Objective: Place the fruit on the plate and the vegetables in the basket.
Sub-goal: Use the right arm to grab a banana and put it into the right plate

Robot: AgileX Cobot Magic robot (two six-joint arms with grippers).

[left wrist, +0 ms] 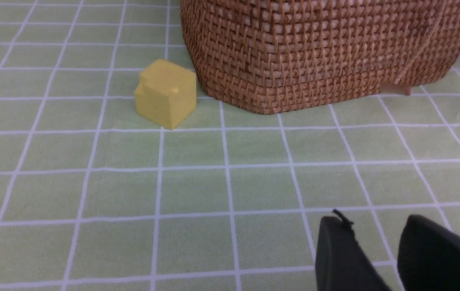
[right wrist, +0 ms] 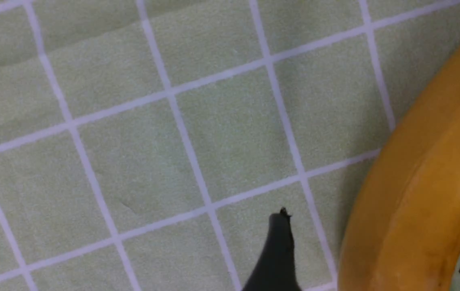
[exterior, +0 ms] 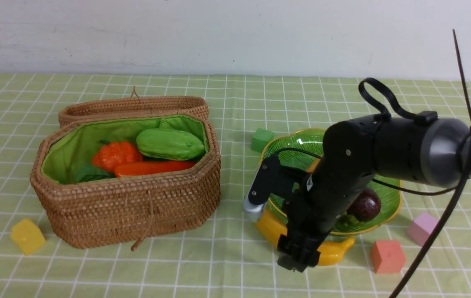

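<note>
The long yellow banana (exterior: pixel 266 227) lies on the cloth just in front of the green glass plate (exterior: pixel 297 142). My right gripper (exterior: pixel 301 248) is down over it, open, with one finger on each side; in the right wrist view the banana (right wrist: pixel 415 182) lies in the gap between the fingers (right wrist: pixel 280 250). The dark purple mangosteen (exterior: pixel 364 205) sits on the plate, and an orange sliver of the mango (exterior: pixel 313 164) shows behind my arm. The basket (exterior: pixel 136 207) holds the pumpkin (exterior: pixel 115 155), gourd (exterior: pixel 170 144), red pepper (exterior: pixel 152 167) and green radish leaves (exterior: pixel 90 173). My left gripper (left wrist: pixel 375 220) is open and empty above the cloth.
Foam cubes lie around: yellow (exterior: pixel 27 236) by the basket's front left corner, also in the left wrist view (left wrist: pixel 166 93), green (exterior: pixel 261 139) behind the plate, pink (exterior: pixel 422 227) and salmon red (exterior: pixel 387 256) to its right. The basket lid (exterior: pixel 132 107) lies open behind the basket.
</note>
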